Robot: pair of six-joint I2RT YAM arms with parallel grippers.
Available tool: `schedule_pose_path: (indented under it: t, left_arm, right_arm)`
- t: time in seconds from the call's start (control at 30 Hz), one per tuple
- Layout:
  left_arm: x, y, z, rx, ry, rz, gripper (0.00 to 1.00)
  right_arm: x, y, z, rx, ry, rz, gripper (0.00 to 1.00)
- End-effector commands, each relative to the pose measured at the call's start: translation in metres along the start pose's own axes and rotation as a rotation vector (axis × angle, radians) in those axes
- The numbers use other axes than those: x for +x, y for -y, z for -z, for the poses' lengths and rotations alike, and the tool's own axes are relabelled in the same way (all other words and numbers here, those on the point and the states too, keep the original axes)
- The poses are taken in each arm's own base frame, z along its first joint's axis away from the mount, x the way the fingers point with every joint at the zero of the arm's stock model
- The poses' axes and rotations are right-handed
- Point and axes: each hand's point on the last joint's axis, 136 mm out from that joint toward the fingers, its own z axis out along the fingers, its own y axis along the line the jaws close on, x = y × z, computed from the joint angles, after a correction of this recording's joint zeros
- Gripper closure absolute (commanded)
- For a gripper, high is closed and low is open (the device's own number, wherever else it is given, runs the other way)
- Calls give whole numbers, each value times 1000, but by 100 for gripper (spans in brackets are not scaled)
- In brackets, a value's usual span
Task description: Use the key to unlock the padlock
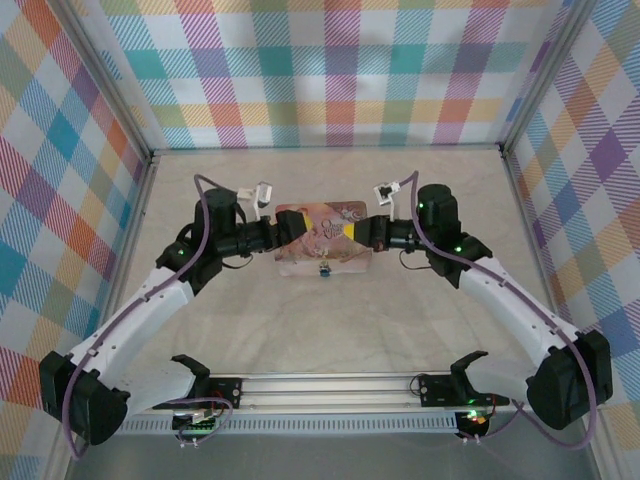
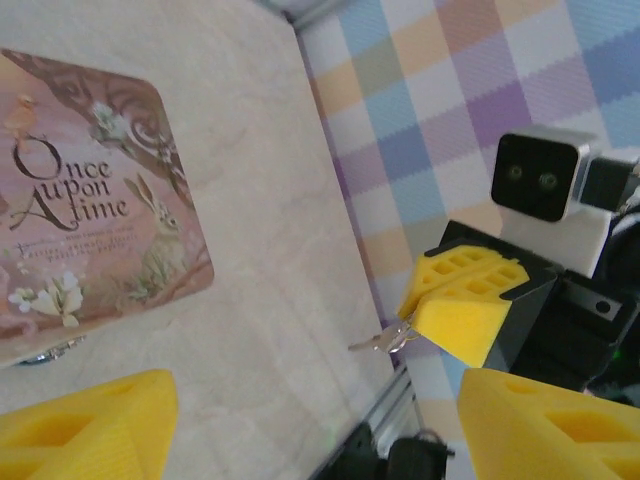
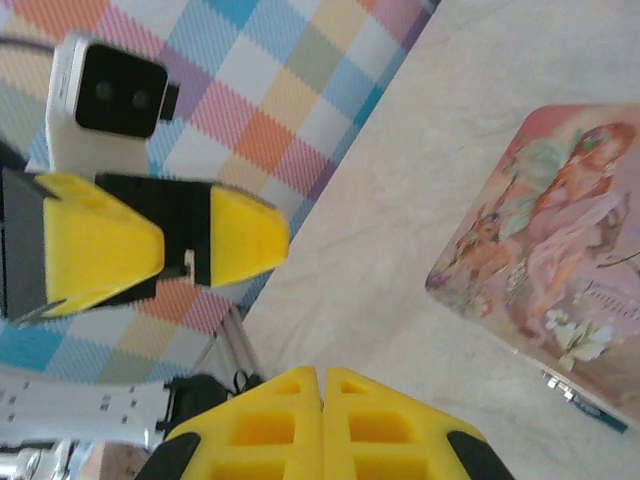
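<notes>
The small padlock (image 1: pixel 325 269), with a blue body, hangs from the clasp on the front edge of a pink picture tin (image 1: pixel 322 235). In the right wrist view the padlock (image 3: pixel 578 397) peeks out below the tin's edge. My right gripper (image 1: pixel 350 231) hovers over the tin's right side, shut on a small silver key (image 2: pixel 384 341) that sticks out of its yellow fingers (image 2: pixel 462 318). In its own wrist view the right gripper (image 3: pixel 322 378) has its pads pressed together and the key is hidden. My left gripper (image 1: pixel 300 228) faces it over the tin's left side, open and holding nothing (image 2: pixel 315 420).
The tin (image 2: pixel 90 200), printed "Once upon a time", lies flat mid-table. Checked cloth walls (image 1: pixel 340 70) enclose the table on three sides. An aluminium rail (image 1: pixel 330 385) runs along the near edge between the arm bases.
</notes>
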Motion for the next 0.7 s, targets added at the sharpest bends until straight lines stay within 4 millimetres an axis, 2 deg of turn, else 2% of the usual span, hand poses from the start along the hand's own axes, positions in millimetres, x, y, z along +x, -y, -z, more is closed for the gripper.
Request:
schedule_pose_path:
  t: [0.0, 0.07, 0.17, 0.3, 0.4, 0.47, 0.53, 0.67]
  left_arm:
    - [-25, 11, -1, 25, 163, 16, 25]
    - [-27, 2, -7, -30, 210, 22, 22]
    - [-32, -2, -12, -35, 286, 27, 21]
    - [-31, 26, -22, 105, 236, -7, 15]
    - [-29, 45, -30, 206, 198, -24, 25]
    - [-29, 57, -30, 289, 205, -47, 37]
    - [-29, 66, -30, 352, 204, -54, 44]
    - [-24, 85, -34, 456, 163, -67, 51]
  right_arm:
    - [-28, 2, -3, 5, 132, -18, 100]
    - [-33, 5, -4, 12, 165, -27, 100]
    - [-38, 9, -5, 27, 193, -36, 100]
    - [-41, 9, -7, 6, 214, -51, 100]
    - [-45, 3, -6, -33, 234, -60, 100]
    - [-46, -2, -6, -63, 242, -62, 100]
    - [-46, -8, -7, -79, 239, -59, 100]
    - [-47, -15, -6, -120, 249, -56, 100]
